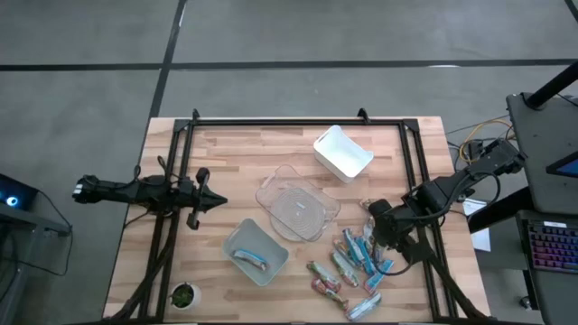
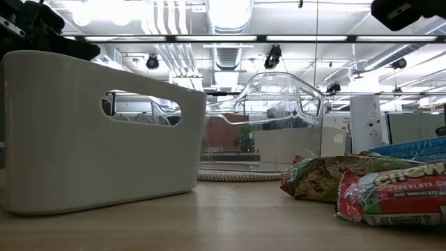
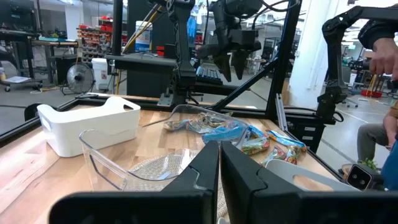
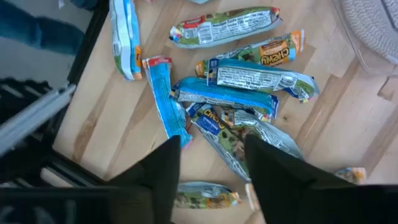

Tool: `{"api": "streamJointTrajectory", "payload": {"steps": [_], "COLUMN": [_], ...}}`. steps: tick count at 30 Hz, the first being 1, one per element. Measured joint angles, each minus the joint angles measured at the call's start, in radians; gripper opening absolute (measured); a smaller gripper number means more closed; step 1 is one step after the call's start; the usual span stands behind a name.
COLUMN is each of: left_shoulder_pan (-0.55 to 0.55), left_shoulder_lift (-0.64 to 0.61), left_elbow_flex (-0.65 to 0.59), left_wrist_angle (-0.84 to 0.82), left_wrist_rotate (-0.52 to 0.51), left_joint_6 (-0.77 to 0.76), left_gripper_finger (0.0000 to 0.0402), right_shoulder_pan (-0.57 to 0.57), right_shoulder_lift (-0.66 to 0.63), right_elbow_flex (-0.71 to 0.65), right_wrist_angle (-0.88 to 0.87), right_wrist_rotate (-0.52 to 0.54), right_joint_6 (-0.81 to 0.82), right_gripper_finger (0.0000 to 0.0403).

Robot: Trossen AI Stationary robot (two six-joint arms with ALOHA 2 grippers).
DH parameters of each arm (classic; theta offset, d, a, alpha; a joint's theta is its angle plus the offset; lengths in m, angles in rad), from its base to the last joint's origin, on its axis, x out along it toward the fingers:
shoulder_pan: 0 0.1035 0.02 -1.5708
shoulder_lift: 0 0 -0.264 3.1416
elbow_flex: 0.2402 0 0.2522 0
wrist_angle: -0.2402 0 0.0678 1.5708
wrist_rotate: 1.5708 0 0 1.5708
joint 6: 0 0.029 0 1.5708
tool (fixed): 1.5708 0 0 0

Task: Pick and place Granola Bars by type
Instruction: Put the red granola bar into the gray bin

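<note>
Several granola bars in blue, greenish-brown and red wrappers lie in a loose pile near the table's right front. My right gripper hangs open above this pile, fingers pointing down, with a blue bar and a greenish-brown bar below it. In the left wrist view the right gripper stands well clear of the table. One blue bar lies in the grey bin. My left gripper waits shut at the table's left, pointing level toward the bins.
A white bin stands at the far middle and a clear bin on a round mat at the centre. A dark frame borders the table. A small green object sits at the near left corner. A person shows beyond the table.
</note>
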Motion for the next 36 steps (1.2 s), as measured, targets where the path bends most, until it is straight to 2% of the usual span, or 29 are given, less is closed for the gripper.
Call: {"api": "streamJointTrajectory", "payload": {"steps": [4,8,28,36], "left_shoulder_pan": [0.000,0.000,0.000,0.000], "left_shoulder_lift": [0.000,0.000,0.000,0.000], "left_elbow_flex": [0.000,0.000,0.000,0.000], "left_wrist_angle": [0.000,0.000,0.000,0.000], "left_wrist_rotate": [0.000,0.000,0.000,0.000], "left_joint_6": [0.000,0.000,0.000,0.000], "left_gripper_finger": [0.0000,0.0000,0.0000,0.0000], "right_shoulder_pan": [0.000,0.002,0.199,0.246], "right_shoulder_lift": [0.000,0.000,0.002,0.002], "right_elbow_flex": [-0.012,-0.031,-0.054,-0.117], "right_wrist_angle": [0.020,0.014,0.093,0.163], "right_wrist_rotate": [0.000,-0.002,0.014,0.031], "right_joint_6": [0.035,0.056,0.114,0.125], "right_gripper_finger": [0.0215,0.0228,0.0221,0.0221]}}
